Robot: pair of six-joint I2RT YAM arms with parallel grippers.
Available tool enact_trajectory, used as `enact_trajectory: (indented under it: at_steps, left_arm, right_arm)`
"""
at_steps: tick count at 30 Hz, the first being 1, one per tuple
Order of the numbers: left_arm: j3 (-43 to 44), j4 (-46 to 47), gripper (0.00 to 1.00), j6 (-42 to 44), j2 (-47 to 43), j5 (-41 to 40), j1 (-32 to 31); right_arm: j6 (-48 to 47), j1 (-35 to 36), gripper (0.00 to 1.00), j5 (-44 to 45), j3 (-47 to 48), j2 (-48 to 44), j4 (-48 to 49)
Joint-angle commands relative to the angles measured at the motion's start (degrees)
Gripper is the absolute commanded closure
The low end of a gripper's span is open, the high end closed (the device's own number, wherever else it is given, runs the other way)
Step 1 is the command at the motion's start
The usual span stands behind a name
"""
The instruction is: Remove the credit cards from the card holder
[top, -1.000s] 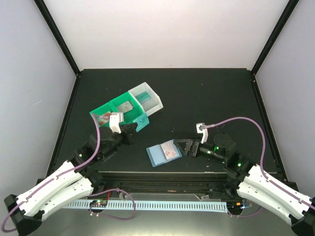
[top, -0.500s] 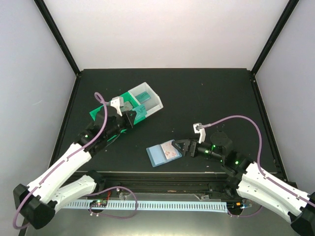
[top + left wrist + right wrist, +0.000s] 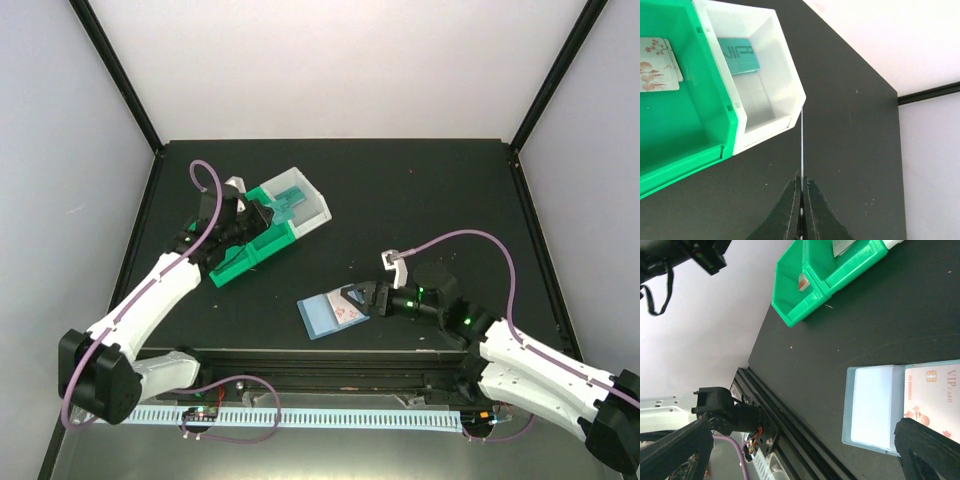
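Trays are three on the desk (image 3: 420, 200): two green trays (image 3: 685, 130) and one white tray (image 3: 785, 75), standing side by side and touching, at the far left.

Card holder (image 3: 330, 313) is one. It lies open and flat near the front edge of the desk, well apart from the trays. Its left half shows a pale blue sleeve. On its right half is one white card (image 3: 935, 395) with pink blossoms and the letters VIP. I cannot tell if this card is inside the sleeve or only on top of it.

In the white tray lies one teal card (image 3: 737, 55). In the green tray next to the white one I count at least two blossom cards (image 3: 657, 67), overlapping each other.

One more thin card (image 3: 802, 145) is in the left jaws. They are closed tight on its near end. The card is seen from its edge, and its far end reaches the corner of the white tray.

The right jaws are spread wide and hold nothing. One of the fingers (image 3: 930, 450) is at the right edge of the card holder, beside the white card; whether it touches, I cannot tell.
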Motion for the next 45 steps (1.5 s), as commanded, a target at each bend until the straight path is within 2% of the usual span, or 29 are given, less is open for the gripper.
enact_trajectory:
  at_steps: [1,5,13,24,27,37,45]
  left_arm:
    - [3.5,2.5,0.98,-6.5,4.4,7.7,3.3]
    - [6.2,4.8,0.98,-8.1,10.0,13.2,5.1]
    - [12.2,5.2,0.98,-8.4,18.2,11.9,5.4]
    - [15.9,6.2,0.98,-7.3,23.9,11.2,8.1]
    - [18.6,4.3,0.99,-6.0,25.6,11.2,8.9]
    - [28.2,-3.1,0.98,-5.4,34.3,11.4,8.9]
    - [30.7,-6.0,0.98,-4.6,38.4,10.0,8.9]
  right_arm:
    - [0.4,0.1,0.00,-1.6,2.6,1.0,2.3]
    - [-0.5,0.1,0.00,-1.1,3.2,1.9,2.2]
    - [0.3,0.1,0.00,-1.0,1.5,1.7,6.4]
    - [-3.0,0.1,0.00,-1.5,6.0,6.4,2.9]
    - [-2.3,0.1,0.00,-3.6,6.3,7.6,5.0]
    - [-5.0,0.0,0.00,-1.6,8.9,7.7,1.3]
    - [-6.2,0.0,0.00,-1.5,9.8,9.7,0.1]
